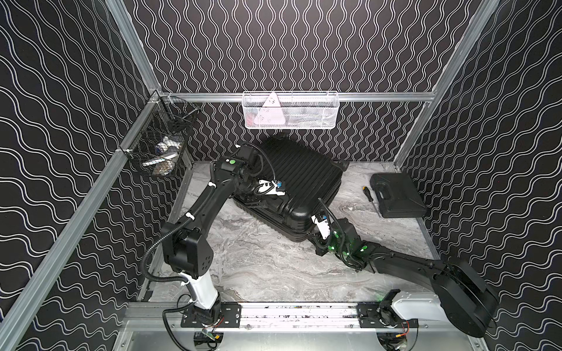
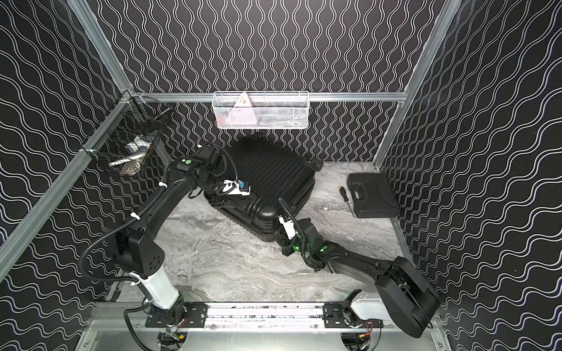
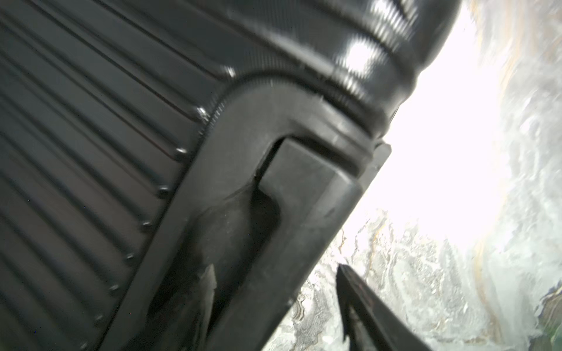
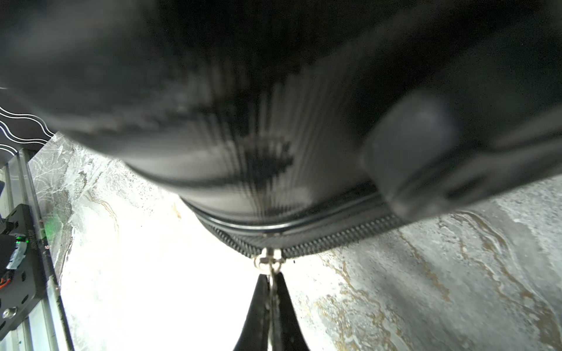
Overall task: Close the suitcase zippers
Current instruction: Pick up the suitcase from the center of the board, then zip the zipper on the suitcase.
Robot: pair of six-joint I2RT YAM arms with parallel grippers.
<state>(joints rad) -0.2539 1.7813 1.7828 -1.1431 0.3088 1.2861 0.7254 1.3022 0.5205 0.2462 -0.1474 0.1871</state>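
Suitcase first: the small black hard-shell suitcase (image 1: pixel 301 182) with ribbed shells lies flat on the grey marble-patterned tabletop (image 1: pixel 273 267). It sits toward the back and is turned at an angle, so one corner faces the right arm. Both top views show the two shell halves folded together, so the case is at least shut down onto itself.

The right wrist view shows the right gripper (image 4: pixel 271 282) with its fingers pressed together on a small silvery metal zipper pull (image 4: pixel 269 258). The pull hangs from the thin black toothed zipper track (image 4: pixel 334 240) at that near corner. Teeth run off to both sides of the slider, and the blur hides which stretch is already meshed.

The left gripper (image 3: pixel 276 272) is at the black moulded side handle (image 3: pixel 304 197) on the suitcase's opposite flank. Its fingers stand apart, one on each side of the handle. Marble shows between one fingertip and the handle, so it does not look clamped yet.

My judgement is that the job is mid-way: one pull is in hand at a corner, with track left to travel. I cannot see a second pull in any view. A flat black plastic tool case (image 1: pixel 397 194) and a screwdriver (image 1: pixel 369 196) lie well apart, to the right arm's side.
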